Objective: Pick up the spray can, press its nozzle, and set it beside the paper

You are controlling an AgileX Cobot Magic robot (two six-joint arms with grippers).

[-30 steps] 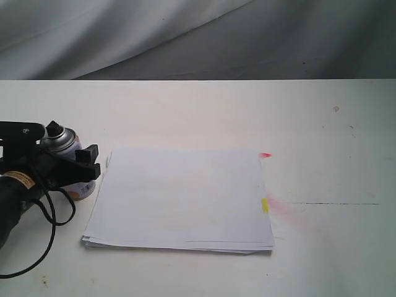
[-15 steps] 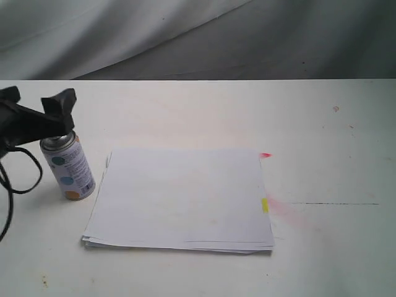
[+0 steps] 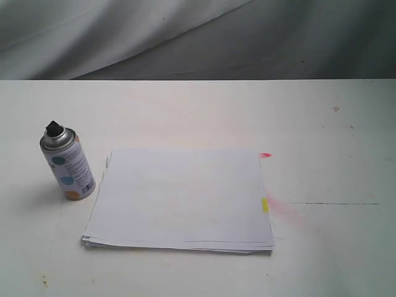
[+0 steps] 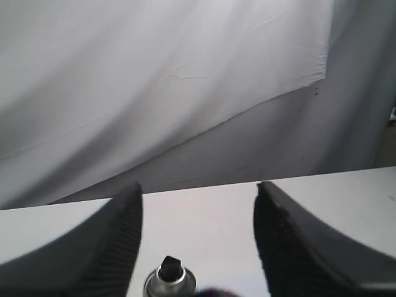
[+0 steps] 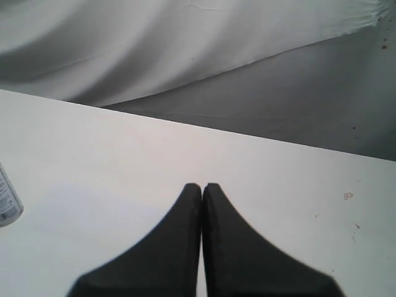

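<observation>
The spray can (image 3: pixel 68 166) stands upright on the white table, just left of the paper (image 3: pixel 182 198) and apart from it. Its black nozzle (image 3: pixel 54 129) sits on the silver dome. The paper is a thin white stack with a red tab (image 3: pixel 265 154) and a yellow tab (image 3: pixel 265 205) on its right edge. Neither arm shows in the exterior view. In the left wrist view my left gripper (image 4: pixel 198 192) is open, and the can's silver top (image 4: pixel 170 283) with its nozzle (image 4: pixel 170 270) shows between the fingers, untouched. My right gripper (image 5: pixel 202 185) is shut on nothing; the spray can's edge (image 5: pixel 7 201) shows far off.
A white table (image 3: pixel 322 142) carries everything, with a grey cloth backdrop (image 3: pixel 198 37) behind its far edge. A faint pink stain (image 3: pixel 286 209) and a thin dark line (image 3: pixel 334 203) mark the table right of the paper.
My left gripper let go of the spray can, rose above it and left the exterior view. The can stayed standing beside the paper.
</observation>
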